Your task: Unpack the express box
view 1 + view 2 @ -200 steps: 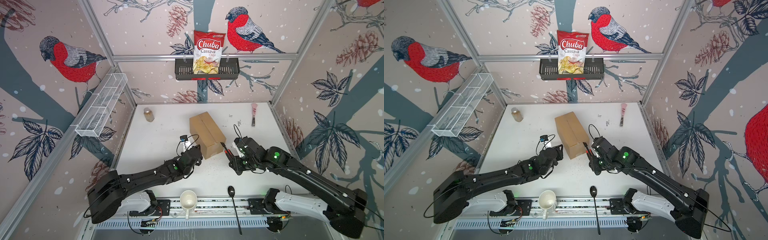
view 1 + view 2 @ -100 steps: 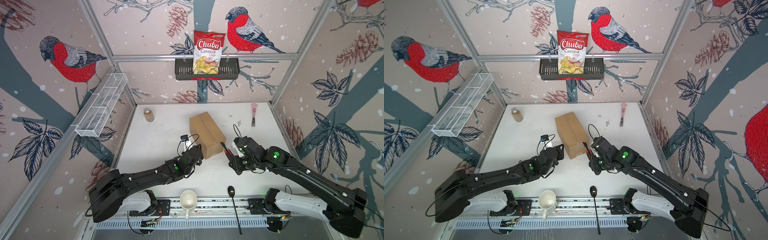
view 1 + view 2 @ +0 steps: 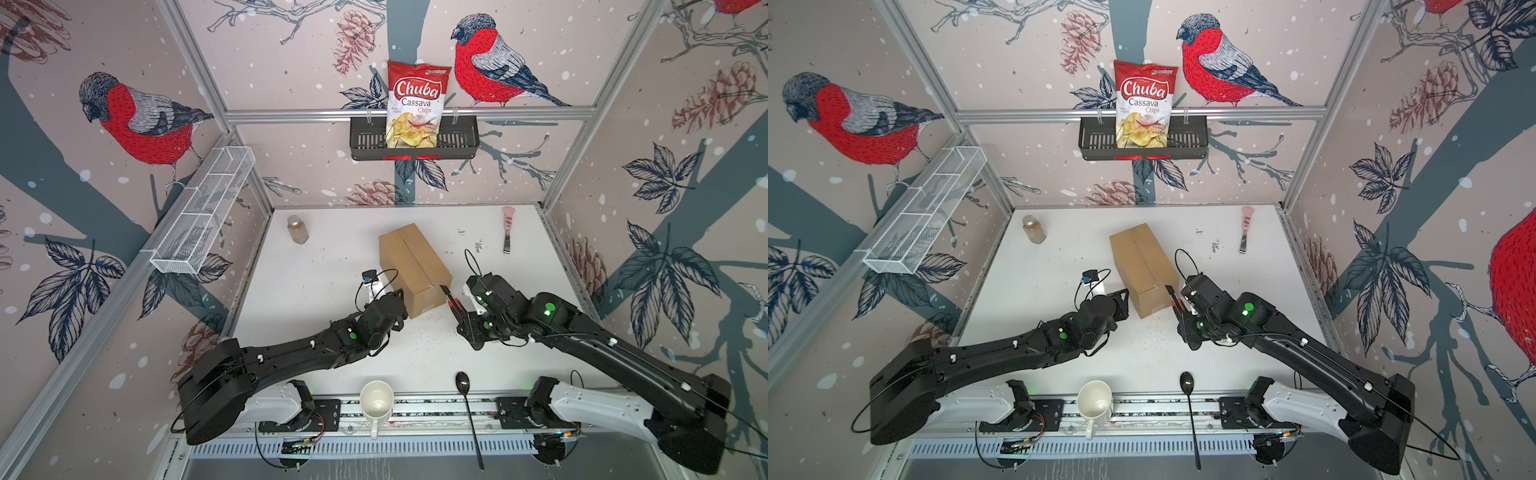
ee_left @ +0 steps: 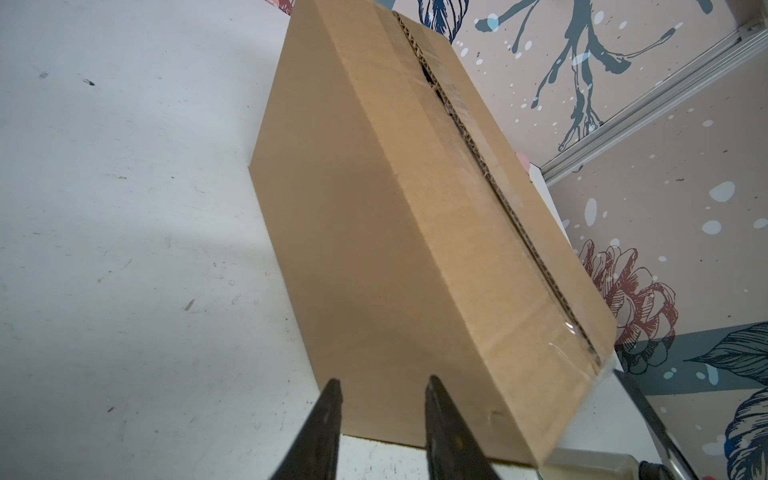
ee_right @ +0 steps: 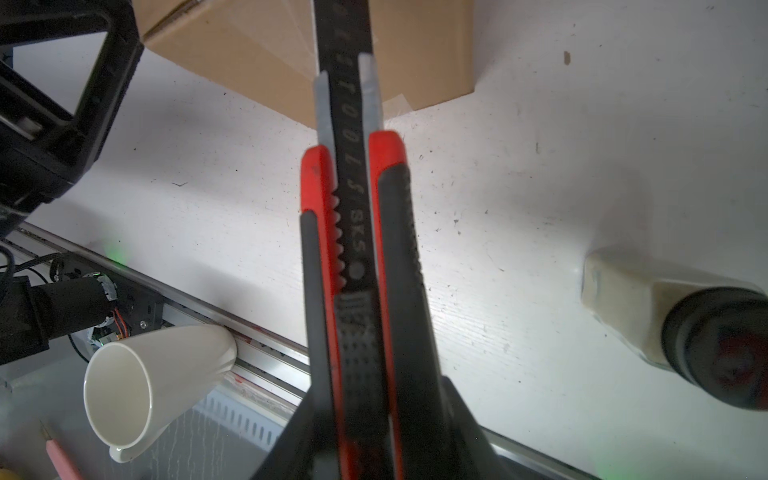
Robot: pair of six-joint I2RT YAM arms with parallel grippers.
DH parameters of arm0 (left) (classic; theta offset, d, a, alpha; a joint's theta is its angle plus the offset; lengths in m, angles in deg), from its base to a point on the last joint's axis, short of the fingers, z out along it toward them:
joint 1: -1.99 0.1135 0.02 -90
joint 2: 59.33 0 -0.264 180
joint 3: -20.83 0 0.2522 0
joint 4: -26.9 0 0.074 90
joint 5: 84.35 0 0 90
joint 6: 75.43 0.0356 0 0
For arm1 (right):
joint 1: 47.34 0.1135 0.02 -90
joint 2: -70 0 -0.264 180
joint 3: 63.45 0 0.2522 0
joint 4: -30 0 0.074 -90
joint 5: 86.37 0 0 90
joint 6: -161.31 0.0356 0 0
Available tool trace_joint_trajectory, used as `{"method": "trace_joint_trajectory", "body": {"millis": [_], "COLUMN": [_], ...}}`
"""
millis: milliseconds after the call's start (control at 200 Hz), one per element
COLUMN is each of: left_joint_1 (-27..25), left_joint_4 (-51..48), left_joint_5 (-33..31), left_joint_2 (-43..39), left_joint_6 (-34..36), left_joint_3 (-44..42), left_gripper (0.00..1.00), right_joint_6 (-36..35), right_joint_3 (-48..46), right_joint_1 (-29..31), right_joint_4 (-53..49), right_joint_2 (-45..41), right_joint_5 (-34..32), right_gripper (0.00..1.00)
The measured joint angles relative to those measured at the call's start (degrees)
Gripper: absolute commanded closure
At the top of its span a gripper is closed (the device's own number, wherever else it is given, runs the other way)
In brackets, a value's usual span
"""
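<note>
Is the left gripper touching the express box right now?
Cannot tell. In the left wrist view the tips of the left gripper overlap the express box, showing neither gap nor press; both top views are too coarse.

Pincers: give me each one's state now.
Left pincer: open, empty, by the express box.
Right pincer: shut on the utility knife.

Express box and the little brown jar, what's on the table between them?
Nothing: in both top views only bare table lies between the express box and the jar.
</note>
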Motion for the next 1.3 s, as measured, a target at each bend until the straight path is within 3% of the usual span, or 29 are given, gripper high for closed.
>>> {"method": "trace_joint_trajectory", "body": {"millis": [1296], "left_joint_1": [0.0], "left_joint_4": [1.5], "left_joint_5": [0.2], "left_joint_2": [0.1], "left_joint_6": [-0.4], "left_joint_3": [-0.6], "left_gripper": [0.65], "right_joint_6": [-1.5], "right_joint_3": [1.1], "right_joint_1": [0.0], "right_joint_4": [0.3], "right_joint_2": [2.1], "right_joint_5": [-0.8], "right_gripper": [0.98]}}
